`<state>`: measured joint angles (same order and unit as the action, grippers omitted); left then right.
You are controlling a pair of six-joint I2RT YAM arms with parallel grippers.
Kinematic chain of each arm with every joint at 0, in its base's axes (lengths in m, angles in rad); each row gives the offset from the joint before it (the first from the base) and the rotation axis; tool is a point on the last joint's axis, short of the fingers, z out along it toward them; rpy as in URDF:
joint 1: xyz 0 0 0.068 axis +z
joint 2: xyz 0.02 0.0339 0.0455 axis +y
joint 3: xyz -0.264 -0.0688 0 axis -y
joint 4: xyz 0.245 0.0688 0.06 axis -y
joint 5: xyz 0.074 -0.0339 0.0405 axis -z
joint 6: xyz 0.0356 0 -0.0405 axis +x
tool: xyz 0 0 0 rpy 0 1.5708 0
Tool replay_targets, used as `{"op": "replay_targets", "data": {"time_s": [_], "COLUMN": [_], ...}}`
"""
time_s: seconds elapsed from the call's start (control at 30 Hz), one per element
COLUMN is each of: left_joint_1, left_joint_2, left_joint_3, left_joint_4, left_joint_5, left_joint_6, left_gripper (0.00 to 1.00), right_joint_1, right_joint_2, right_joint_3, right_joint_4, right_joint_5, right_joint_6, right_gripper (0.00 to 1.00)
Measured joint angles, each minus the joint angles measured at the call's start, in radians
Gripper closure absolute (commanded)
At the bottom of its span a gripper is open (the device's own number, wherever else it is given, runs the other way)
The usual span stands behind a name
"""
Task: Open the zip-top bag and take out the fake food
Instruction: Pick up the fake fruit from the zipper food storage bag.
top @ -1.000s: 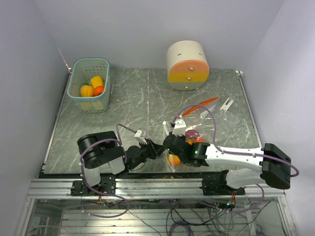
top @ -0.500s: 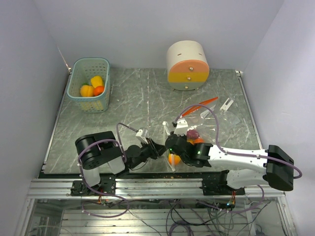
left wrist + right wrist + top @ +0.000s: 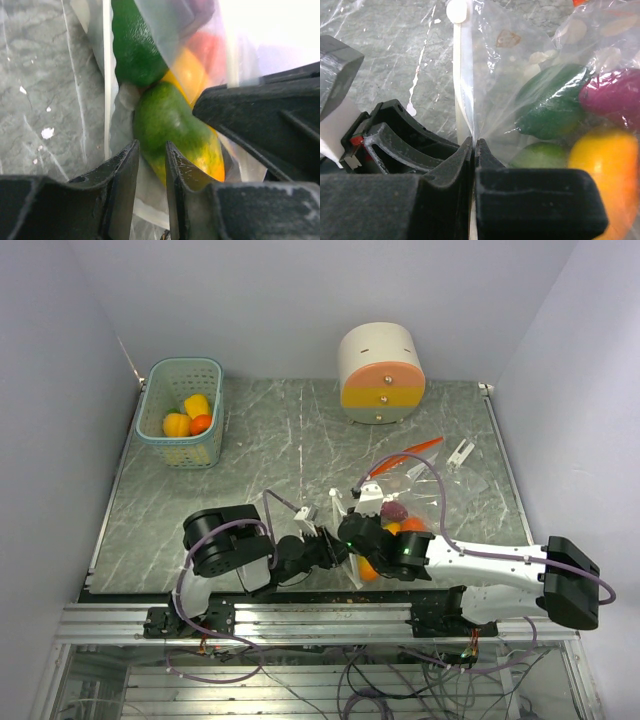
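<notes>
Walls [image 3: 300, 300] of lilac enclose marbled tabletop [image 3: 280, 430] with bag [image 3: 495, 90].

Bright, even light, glary bag [image 3: 510, 75] (wrist views), foreground blurred

the zip-top bag [image 3: 495, 70] blurs the fake food [image 3: 547, 105] inside.

Readable text: none in any view.
Zip-top bag [image 3: 495, 85]: clear film with one small brownish mark near the white zip strip, too faint and blurred to read.
Round container [image 3: 381, 373]: cream and orange faces show two small dark dots, no lettering that can be made out.
Basket [image 3: 182, 362]: plain pale green mesh, no legible label.
Right arm [image 3: 480, 562]: white casing, any marking too small to tell.
</notes>
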<state>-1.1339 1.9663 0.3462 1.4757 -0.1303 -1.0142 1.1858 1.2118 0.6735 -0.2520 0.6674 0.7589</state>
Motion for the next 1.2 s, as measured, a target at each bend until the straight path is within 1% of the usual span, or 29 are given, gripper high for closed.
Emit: {"op": "replay_targets", "data": {"time_s": [0.13, 0.27, 0.37, 0.4, 0.43, 0.47, 0.5, 0.53, 0.57, 0.63, 0.67, 0.7, 0.73, 0.8, 0.83, 0.9, 0.93, 1.03, 1.2], "left_joint_1": [-0.021, -0.029, -0.030, -0.030, -0.030, -0.030, -0.030, -0.030, -0.030, -0.030, -0.030, -0.030, -0.030, -0.030, -0.030, -0.030, -0.030, -0.030, -0.030], "left_joint_2": [0.010, 0.003, -0.003, -0.003, -0.003, -0.003, -0.003, -0.003, -0.003, 0.002, 0.007, 0.013, 0.017, 0.027, 0.030, 0.033, 0.034, 0.034, 0.033], "left_joint_3": [0.001, 0.008, 0.016, 0.017, 0.017, 0.017, 0.016, 0.014, 0.012, 0.012, 0.013, 0.016, 0.019, 0.030, 0.035, 0.038, 0.039, 0.039, 0.039], "left_joint_4": [-0.015, -0.028, -0.030, -0.030, -0.031, -0.033, -0.035, -0.034, -0.029, -0.022, -0.014, -0.007, -0.004, 0.001, 0.002, 0.003, 0.003, 0.002, 0.002], "left_joint_5": [-0.007, -0.008, -0.008, -0.008, -0.008, -0.009, -0.009, -0.009, -0.011, -0.013, -0.013, -0.013, -0.012, -0.011, -0.011, -0.011, -0.011, -0.011, -0.011], "left_joint_6": [0.000, 0.001, 0.001, 0.001, 0.001, 0.001, 0.000, 0.000, -0.001, -0.004, -0.007, -0.008, -0.009, -0.013, -0.014, -0.015, -0.015, -0.015, -0.015], "left_gripper": [0.50, 0.32, 0.24, 0.22, 0.21, 0.21, 0.21, 0.21, 0.21, 0.21, 0.21, 0.21, 0.21, 0.21, 0.21, 0.21, 0.21, 0.21, 0.21], "right_joint_1": [0.000, 0.000, 0.000, 0.000, 0.000, 0.000, -0.002, -0.008, -0.014, -0.021, -0.018, -0.016, -0.013, -0.006, -0.004, 0.000, 0.000, 0.000, 0.000], "right_joint_2": [-0.005, -0.005, -0.002, -0.002, -0.002, -0.002, -0.003, -0.012, -0.024, -0.061, -0.085, -0.107, -0.126, -0.179, -0.206, -0.257, -0.280, -0.324, -0.395], "right_joint_3": [-0.008, -0.008, -0.008, -0.008, -0.008, -0.009, -0.010, -0.012, -0.014, -0.021, -0.027, -0.034, -0.043, -0.069, -0.083, -0.109, -0.121, -0.144, -0.201], "right_joint_4": [0.000, 0.001, 0.008, 0.011, 0.015, 0.021, 0.024, 0.024, 0.024, 0.031, 0.039, 0.047, 0.054, 0.061, 0.059, 0.045, 0.031, -0.036, -0.173], "right_joint_5": [-0.002, -0.002, -0.003, -0.004, -0.006, -0.010, 0.003, 0.014, 0.023, 0.027, 0.023, 0.018, 0.014, 0.006, 0.005, 0.012, 0.019, 0.043, 0.065], "right_joint_6": [-0.005, -0.009, -0.009, -0.012, -0.016, -0.019, -0.034, -0.048, -0.055, -0.067, -0.071, -0.072, -0.072, -0.066, -0.060, -0.036, -0.016, 0.049, 0.164], "right_gripper": [1.00, 1.00, 0.99, 0.85, 0.68, 0.54, 0.44, 0.37, 0.32, 0.27, 0.27, 0.30, 0.36, 0.57, 0.71, 0.85, 0.90, 1.00, 1.00]}}
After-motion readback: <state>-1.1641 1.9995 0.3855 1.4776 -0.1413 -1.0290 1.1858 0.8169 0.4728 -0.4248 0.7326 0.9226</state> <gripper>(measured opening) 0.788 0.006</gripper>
